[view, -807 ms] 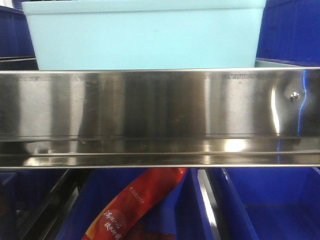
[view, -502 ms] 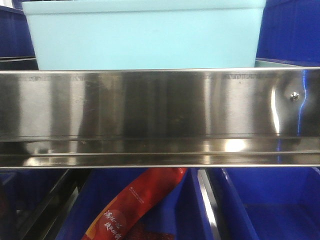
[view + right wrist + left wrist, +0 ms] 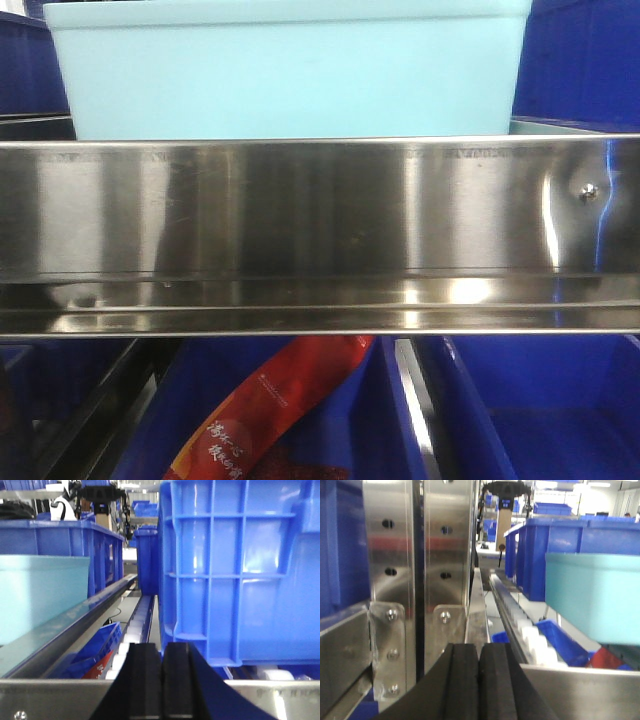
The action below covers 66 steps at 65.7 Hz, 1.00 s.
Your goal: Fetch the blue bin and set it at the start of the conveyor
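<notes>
Left gripper [image 3: 479,655] closed beside blue bin [image 3: 592,600], interior hidden

The pale turquoise rectangular plastic tub [image 3: 290,75] has its foot hidden behind the shiny stainless-steel shelf rail [image 3: 320,215], and its rim runs into the top edge. The left wrist view cuts the tub at the right edge, the right wrist view at the left. Below the rail, the red foil packet with white lettering [image 3: 270,415] is hidden at its top and cropped at its bottom, its print too small to read. The left black padded fingers [image 3: 462,680] and right black padded fingers [image 3: 145,680] run off the bottom edge.
</notes>
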### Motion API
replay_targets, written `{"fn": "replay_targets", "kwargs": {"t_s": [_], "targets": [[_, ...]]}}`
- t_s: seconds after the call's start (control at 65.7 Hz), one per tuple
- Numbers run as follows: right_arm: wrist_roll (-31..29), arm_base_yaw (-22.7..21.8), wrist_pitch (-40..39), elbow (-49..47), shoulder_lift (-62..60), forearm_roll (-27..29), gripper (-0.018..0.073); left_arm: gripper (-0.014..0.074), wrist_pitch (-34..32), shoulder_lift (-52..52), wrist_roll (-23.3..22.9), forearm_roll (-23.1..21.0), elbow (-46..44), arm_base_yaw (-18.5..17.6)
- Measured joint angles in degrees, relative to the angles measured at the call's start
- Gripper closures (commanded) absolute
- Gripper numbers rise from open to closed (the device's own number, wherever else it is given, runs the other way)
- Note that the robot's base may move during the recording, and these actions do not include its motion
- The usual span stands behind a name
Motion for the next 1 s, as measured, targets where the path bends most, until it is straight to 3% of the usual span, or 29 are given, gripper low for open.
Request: {"fn": "replay_targets", "kwargs": {"t_s": [0.244, 0.38, 0.487, 0.563, 0.609, 0.7, 0.867, 1.004], "targets": [[0.0, 0.0, 0.3, -0.5, 0.0, 4.3, 0.0721, 0.0707, -2.5, 0.0, 0.0, 0.0, -0.1, 0.0], [0.0, 0.0, 7.4, -7.9, -0.1, 5.1, 0.0702, 0.0654, 2.4, 0.0, 0.0, 0.0, -5.6, 0.0], [0.0, 0.0, 13.7, -15.7, 0.5, 5.4, 0.0540, 0.0474, 6.9, 0.9, 0.0, 0.0, -12.8, 0.0], [0.0, 0.0, 16.9, -20.2, 2.8, 5.6, 0.0312, 0.0290, 9.6, 3.3, 0.0, 0.4, -18.1, 0.0], [0.0, 0.0, 18.2, -22.3, 4.5, 5.6, 0.0174, 0.0227, 10.7, 4.9, 0.0, 0.5, -20.4, 0.0], [0.0, 0.0, 18.8, -24.4, 7.6, 5.6, -0.0022, 0.0146, 11.2, 8.6, 0.0, 0.6, -24.4, 0.0], [0.0, 0.0, 17.3, -25.0, 12.0, 5.2, -0.0010, 0.0130, 11.2, 13.3, 0.0, 0.6, -27.4, -0.3], [-2.0, 0.7, 19.3, -28.9, 15.9, 5.1, -0.0010, 0.0130, 17.0, 18.7, 0.1, 0.7, -32.0, -1.8]]}}
